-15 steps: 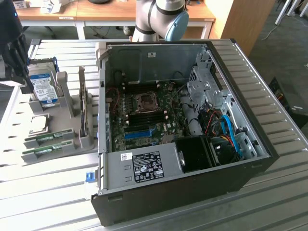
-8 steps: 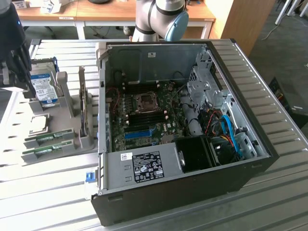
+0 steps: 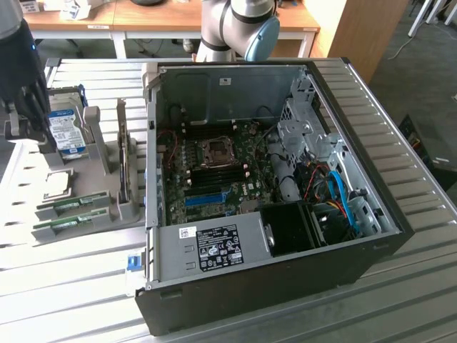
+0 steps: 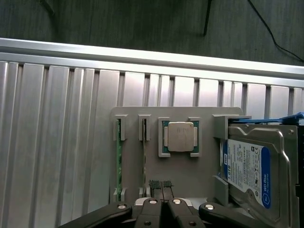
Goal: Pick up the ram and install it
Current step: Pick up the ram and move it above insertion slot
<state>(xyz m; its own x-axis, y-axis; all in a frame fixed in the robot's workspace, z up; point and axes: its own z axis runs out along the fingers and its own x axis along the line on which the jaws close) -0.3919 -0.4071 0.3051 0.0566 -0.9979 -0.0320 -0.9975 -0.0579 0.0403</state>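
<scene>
**Green sticks untouched, pincer clenched over the tray**

Exterior view: the gripper (image 3: 32, 114) hangs over the grey tray (image 3: 93, 187), which sits by the desk (image 3: 71, 286) edge at the exterior view's left. The hard drive (image 3: 68, 132) is off to one side of it. Both ram (image 3: 73, 206) sticks sit in their slots at the tray's near end, and the open PC case (image 3: 271, 193) is just beside.

Wrist view: jaws pinched together on nothing, hovering over the tray between one ram stick (image 4: 144, 156) and the processor (image 4: 180, 137).

My worry: those sticks are thin and close together. A slightly off approach could ram a finger onto a board edge or knock the neighbouring stick.
</scene>
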